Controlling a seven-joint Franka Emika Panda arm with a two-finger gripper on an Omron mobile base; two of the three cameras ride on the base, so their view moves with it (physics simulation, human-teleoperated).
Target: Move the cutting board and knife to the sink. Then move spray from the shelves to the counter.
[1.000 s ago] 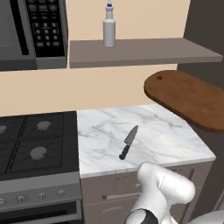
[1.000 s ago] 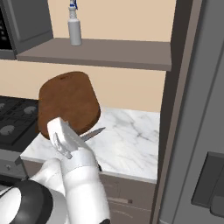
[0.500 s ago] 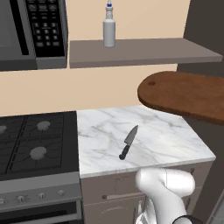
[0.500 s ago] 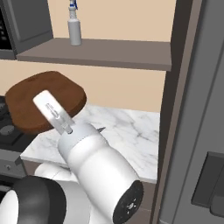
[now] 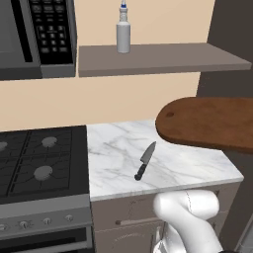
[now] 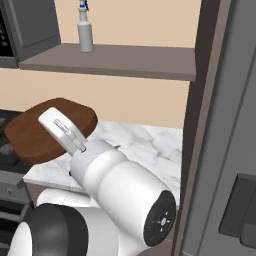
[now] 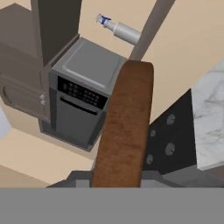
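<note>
The gripper (image 7: 117,186) is clamped on the cutting board (image 5: 210,123), held level above the worktop (image 5: 163,163); carry it flat, clear of the knife (image 5: 146,160), toward the sink.

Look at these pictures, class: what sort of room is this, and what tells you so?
A home kitchen, computer-rendered: a gas stove beside a marble counter, a microwave above it, and a knife lying on the counter.
</note>
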